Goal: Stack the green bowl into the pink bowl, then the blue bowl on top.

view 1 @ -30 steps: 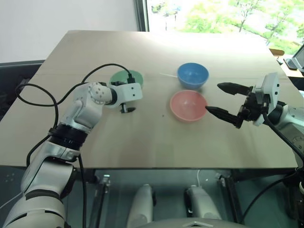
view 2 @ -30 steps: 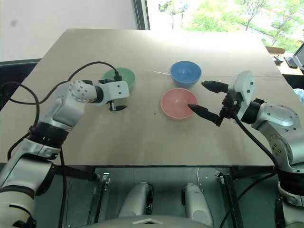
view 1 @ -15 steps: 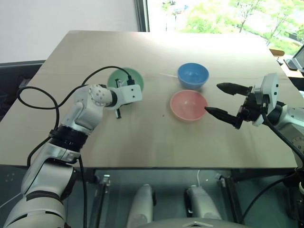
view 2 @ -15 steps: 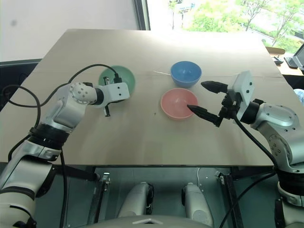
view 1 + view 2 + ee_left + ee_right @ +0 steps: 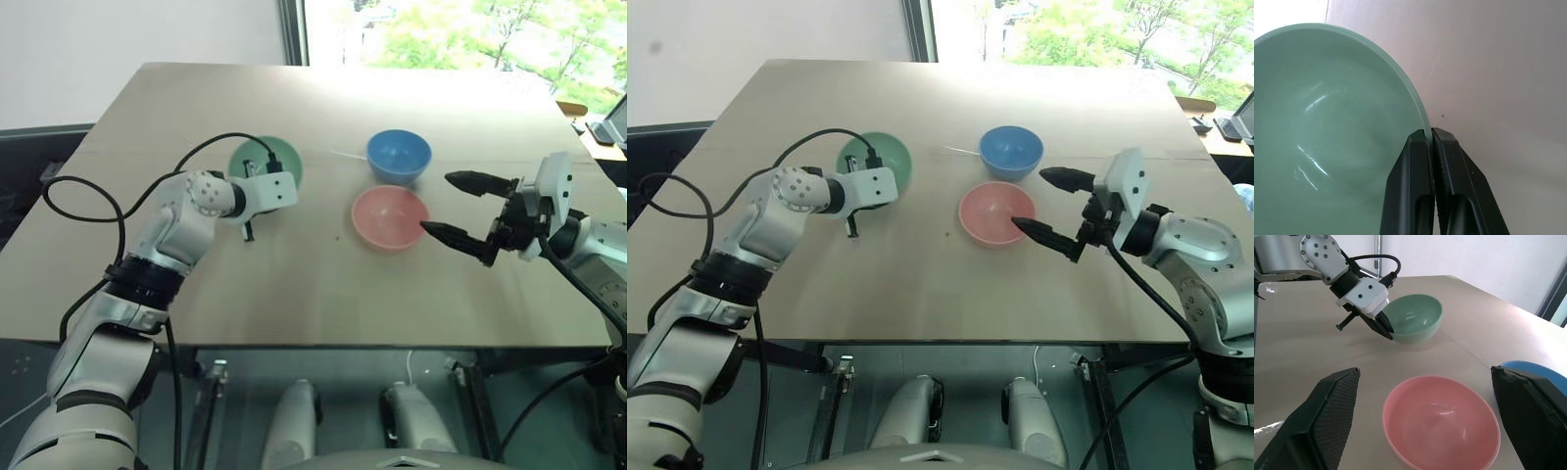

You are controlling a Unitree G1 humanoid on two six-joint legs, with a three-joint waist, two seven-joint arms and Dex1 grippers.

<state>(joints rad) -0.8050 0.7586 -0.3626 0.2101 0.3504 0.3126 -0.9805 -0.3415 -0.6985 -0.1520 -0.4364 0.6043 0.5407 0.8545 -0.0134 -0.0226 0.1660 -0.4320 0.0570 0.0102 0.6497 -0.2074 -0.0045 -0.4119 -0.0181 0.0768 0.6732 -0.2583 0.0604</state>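
A: In the head views, what is being shown around the left tool (image 5: 249,231)?

B: The green bowl (image 5: 265,162) is being held by its near rim, tilted up off the counter (image 5: 294,284), with the tool's fingers clamped together on that rim. The pink bowl (image 5: 390,216) is lying to the robot's right of the held bowl and a little nearer, well apart from it, so a sideways carry to the right is being called for, as judged from here. The blue bowl (image 5: 399,156) is sitting just behind the pink one.

A: And the right tool (image 5: 1050,207)?

B: It is being kept wide apart and empty, just beside the pink bowl's right edge. It is the nearer arm to the pink and blue bowls.

A: What is being seen in the left wrist view?

B: The two black fingers (image 5: 1420,191) are being pressed shut on the thin rim of the green bowl, one inside and one outside. The bowl is looking pale mint, smooth and glossy.

A: And the right wrist view?

B: The pink bowl is being framed between the spread fingers, upright and empty, with the tilted green bowl beyond it.
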